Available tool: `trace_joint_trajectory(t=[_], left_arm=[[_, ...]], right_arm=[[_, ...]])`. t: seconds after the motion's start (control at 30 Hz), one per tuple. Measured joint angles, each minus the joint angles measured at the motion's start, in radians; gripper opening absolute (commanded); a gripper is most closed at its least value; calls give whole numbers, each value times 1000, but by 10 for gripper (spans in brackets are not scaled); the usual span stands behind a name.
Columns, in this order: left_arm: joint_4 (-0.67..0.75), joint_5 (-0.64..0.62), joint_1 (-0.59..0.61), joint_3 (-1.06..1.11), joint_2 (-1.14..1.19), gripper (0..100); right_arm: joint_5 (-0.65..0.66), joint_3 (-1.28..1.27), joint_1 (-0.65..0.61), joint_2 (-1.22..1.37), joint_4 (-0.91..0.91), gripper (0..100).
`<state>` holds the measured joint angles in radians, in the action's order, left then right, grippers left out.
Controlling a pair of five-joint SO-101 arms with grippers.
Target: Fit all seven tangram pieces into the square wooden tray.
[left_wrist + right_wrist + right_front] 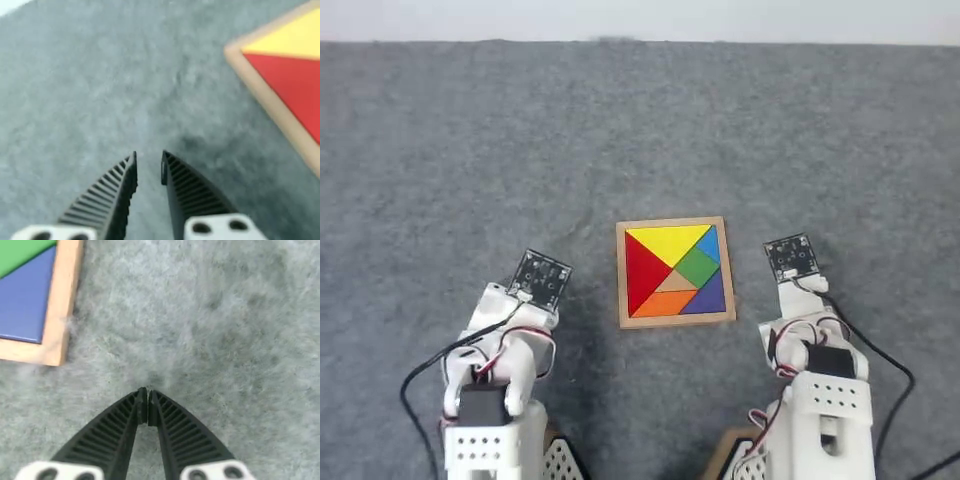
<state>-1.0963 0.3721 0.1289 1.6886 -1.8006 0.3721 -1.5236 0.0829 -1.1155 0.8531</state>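
Note:
The square wooden tray (676, 320) lies in the middle of the grey mat. Inside it sit a yellow (670, 243), a red (642, 272), a green (696, 265), a small blue (709, 243), an orange (668, 303) and a violet-blue piece (710, 293), plus a tan triangle (672, 282) at the centre. My left gripper (149, 155) hovers over bare mat left of the tray, slightly open with nothing between its fingers. My right gripper (145, 391) is shut and empty over the mat right of the tray, near the tray corner (55, 357).
The left arm (505, 340) and right arm (810, 350) stand at the near edge, either side of the tray. Grey mat stretches far behind and to both sides. In the left wrist view the tray's rim (260, 90) borders the red piece (295, 75).

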Motion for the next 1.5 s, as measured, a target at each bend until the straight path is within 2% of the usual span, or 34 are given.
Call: trace_joint_trajectory(t=[0.17, 0.6, 0.67, 0.77, 0.9, 1.1, 1.3, 1.4, 1.5], left_arm=[[-157, 2, 0, 0, 0, 79], [-180, 2, 0, 2, 0, 79], [-180, 2, 0, 2, 0, 79], [-180, 2, 0, 2, 0, 79], [-180, 2, 0, 2, 0, 79], [-180, 2, 0, 2, 0, 79], [-180, 2, 0, 2, 0, 79], [-180, 2, 0, 2, 0, 79], [-180, 2, 0, 2, 0, 79]], right_arm=[[-2, -29, -5, 0, 0, 8], [-6, -29, 2, 0, -29, 7], [-52, -29, 8, 0, -38, 7], [-144, -29, 84, 0, -52, 7], [-201, -29, 135, -20, -61, 7], [-213, -29, 137, -215, 80, 7], [-213, -95, 137, -546, 275, 9], [-209, -141, 138, -689, 304, 8], [-138, -143, 129, -658, 301, 8]])
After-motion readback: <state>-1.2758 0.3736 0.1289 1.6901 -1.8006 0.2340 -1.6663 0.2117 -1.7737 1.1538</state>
